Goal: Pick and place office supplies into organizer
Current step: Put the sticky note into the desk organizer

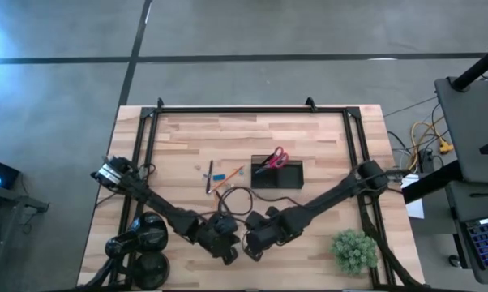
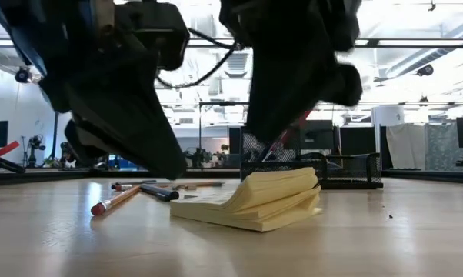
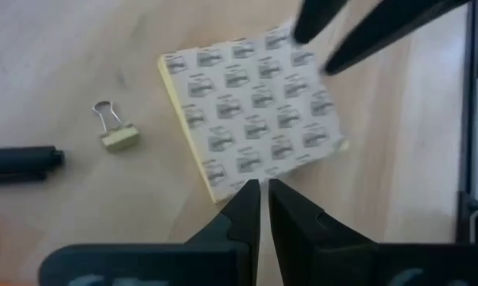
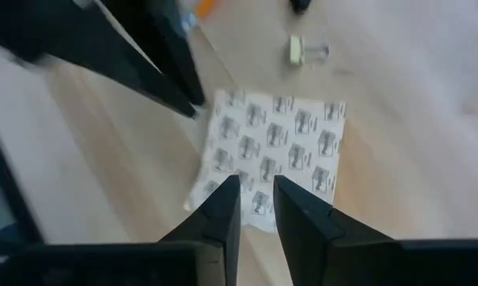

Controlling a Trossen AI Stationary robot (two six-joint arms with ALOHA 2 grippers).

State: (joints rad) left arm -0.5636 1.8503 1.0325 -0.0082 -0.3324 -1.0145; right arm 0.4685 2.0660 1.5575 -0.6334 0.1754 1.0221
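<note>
Both arms converge over a yellow note pad (image 2: 251, 201) near the front edge of the wooden surface (image 1: 325, 138). From overhead the pad is hidden beneath the two wrists; only the low view and the wrist cameras show it. In the low view it lies flat with its pages fanned upward on one side.

The left gripper (image 3: 263, 199) hangs just over one corner of the pad, its fingers (image 3: 243, 208) pressed nearly together and holding nothing. The right gripper (image 4: 255, 199) hovers over the opposite edge, its fingers (image 4: 223, 208) a narrow gap apart; whether they touch the sheets is hard to tell from above.

The pad's upper face carries a repeating printed pattern of small dark logos, too blurred to read.

Both wrist views show a small binder clip (image 3: 116, 133) lying just beside the pad and a dark marker (image 3: 21, 163) farther off. The overhead view places the organizer (image 1: 276, 173) near the middle of the surface, with red-handled scissors (image 1: 271, 159) standing in it, and pencils (image 1: 224, 178) and a tiny blue piece (image 1: 219, 175) scattered to its left. An orange pencil (image 2: 116, 200) with its eraser end forward lies in the low view, well apart from the pad.
</note>
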